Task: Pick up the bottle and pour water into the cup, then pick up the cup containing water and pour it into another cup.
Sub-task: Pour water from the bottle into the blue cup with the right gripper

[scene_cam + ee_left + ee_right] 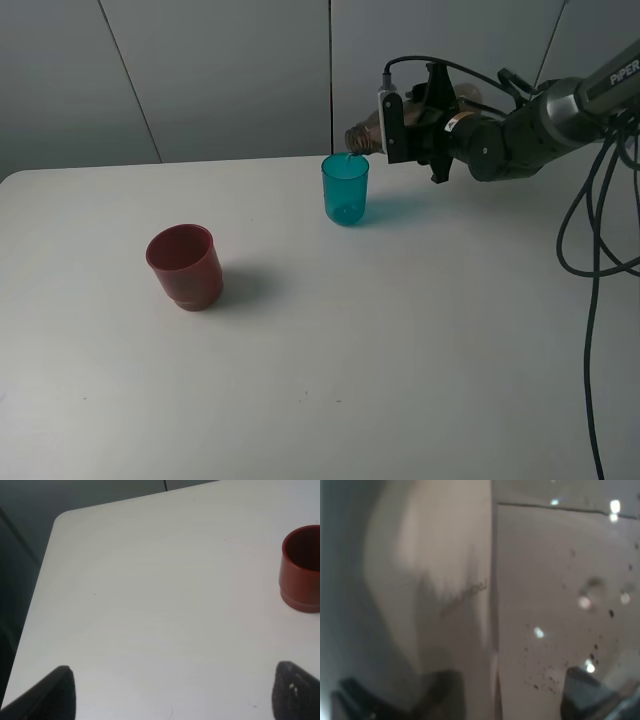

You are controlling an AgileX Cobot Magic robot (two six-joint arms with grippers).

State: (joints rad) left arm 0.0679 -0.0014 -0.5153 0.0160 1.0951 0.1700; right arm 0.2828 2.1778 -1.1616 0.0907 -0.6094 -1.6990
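Note:
My right gripper [410, 130] is shut on the smoky brown bottle [362, 137], which lies nearly level above the table. The bottle's open mouth points left, just over the far rim of the teal-blue cup [345, 190] standing at the back middle. In the right wrist view the bottle [545, 605] fills the picture, blurred, between the dark fingertips [585, 692]. The dark red cup [184, 266] stands upright at the left, apart from both arms, and also shows in the left wrist view [301, 570]. My left gripper [172, 690] is open, over bare table.
The white table [400, 350] has a rounded corner and an edge [55, 525] at the far left. Grey wall panels stand behind it. Black cables [590, 250] hang down at the right side by the right arm.

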